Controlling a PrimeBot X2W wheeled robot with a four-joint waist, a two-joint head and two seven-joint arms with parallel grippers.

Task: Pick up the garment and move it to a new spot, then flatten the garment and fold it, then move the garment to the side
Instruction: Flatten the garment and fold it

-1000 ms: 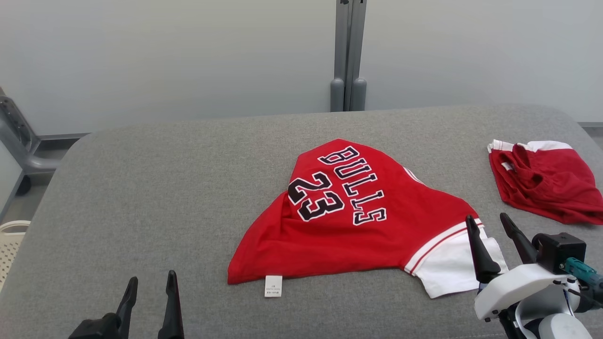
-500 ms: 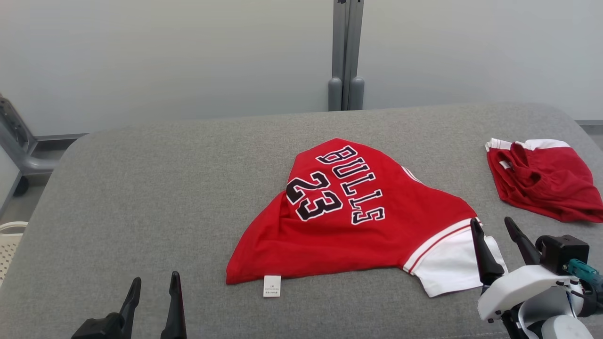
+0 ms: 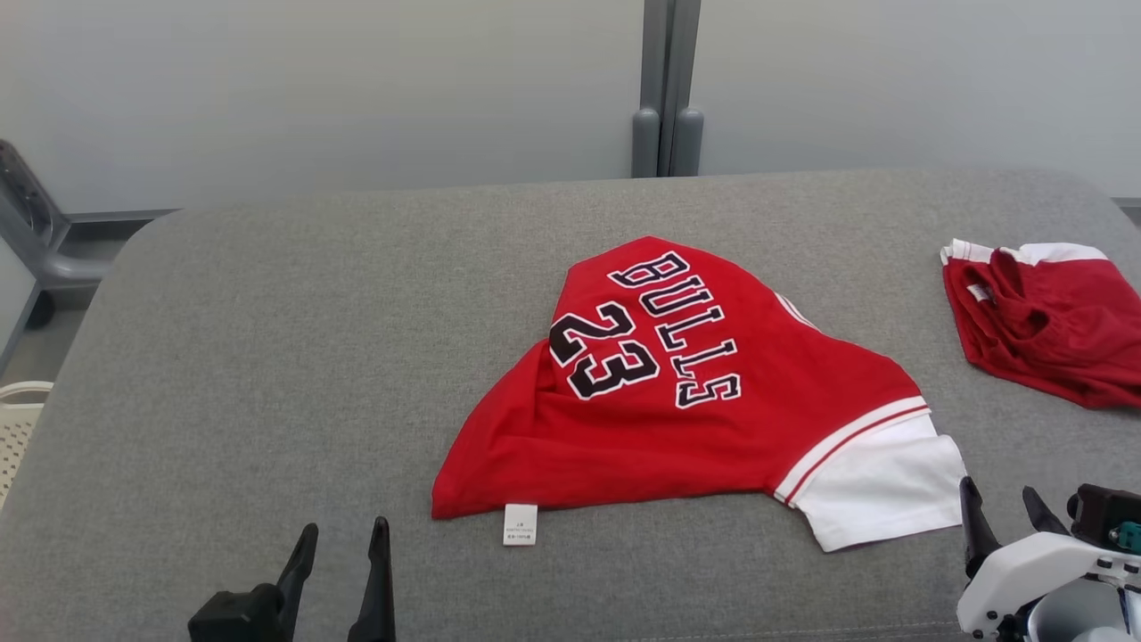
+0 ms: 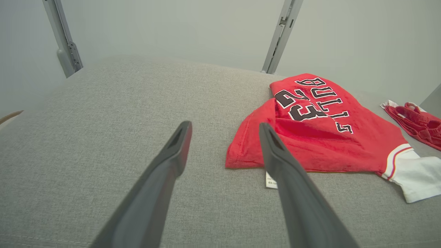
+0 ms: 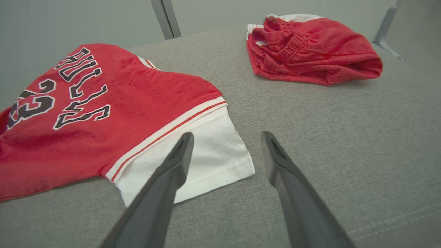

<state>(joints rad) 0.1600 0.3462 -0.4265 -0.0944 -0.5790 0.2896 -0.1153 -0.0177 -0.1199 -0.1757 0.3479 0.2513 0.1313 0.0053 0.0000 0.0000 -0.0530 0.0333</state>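
**On the grey cushion (image 3: 267, 357), the jersey (image 3: 677, 401) lay free and both pincers stood apart**

Near the middle of the cushion, a little toward our right, we saw the red jersey lying mostly flat, folded over into an uneven shape. Its black lettering, BULLS over 23, faced up and ran slantwise away from us. A white end (image 3: 882, 486) with red stripes stuck out at the jersey's near right. A small white label (image 3: 521, 523) showed at its near left corner, resting on the grey cloth.

Our left gripper (image 3: 346, 526) sat low at the near left, over bare cushion and apart from the jersey. Its two dark fingers were spread wide and nothing was between them. From that wrist, the fingers pointed toward the jersey's labelled corner.

Our right gripper (image 3: 997, 489) sat at the near right, just beside the white end. Its fingers were also spread wide and empty. From that wrist, one finger crossed in front of the white cloth, but we could not tell whether it touched.

Farther to the right, well apart from the jersey, a bunched pair of red shorts (image 3: 1052, 321) lay near the cushion's edge. Behind the cushion rose a pale wall with a grey post (image 3: 667, 89).
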